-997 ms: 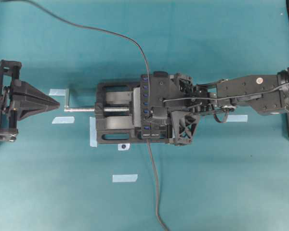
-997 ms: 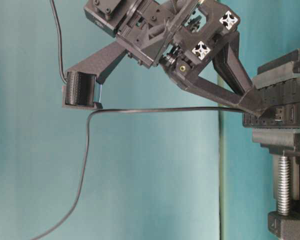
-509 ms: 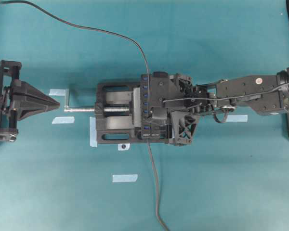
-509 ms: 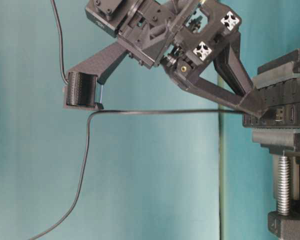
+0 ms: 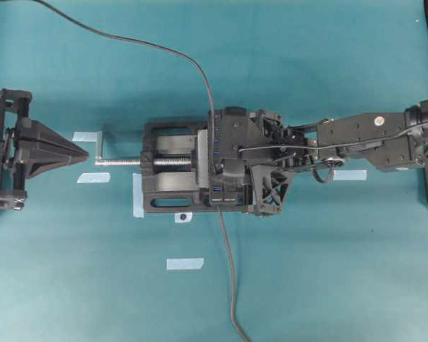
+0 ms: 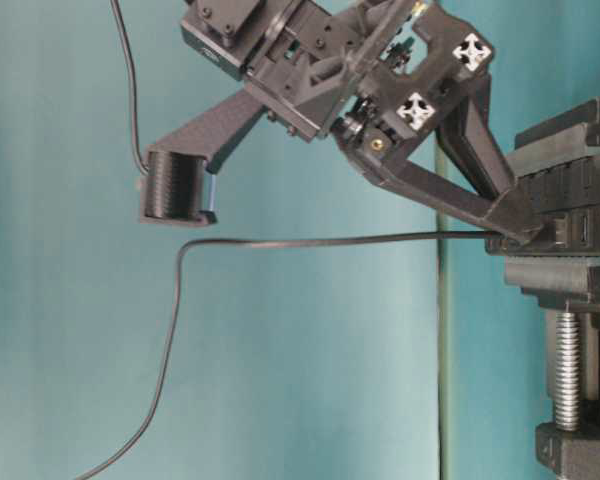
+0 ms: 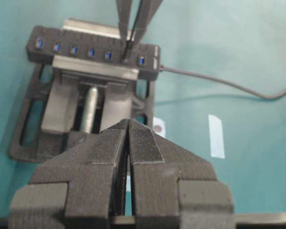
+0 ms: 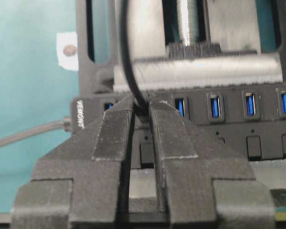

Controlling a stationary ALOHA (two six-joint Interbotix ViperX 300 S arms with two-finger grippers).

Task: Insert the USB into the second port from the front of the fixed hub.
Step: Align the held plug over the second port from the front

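The USB (image 8: 141, 109) is pinched in the right gripper (image 8: 142, 110) at the hub's (image 8: 238, 121) second port; it should be pressed straight, without tilting. The left gripper (image 7: 129, 143) is closed and empty.

Overhead: straight down on the whole desk (image 5: 307, 271). Table-level: low, close, sideways onto the hub (image 6: 565, 215). Wrist views: close along each hand, from opposite sides, sharing hub and vise (image 7: 52, 119).
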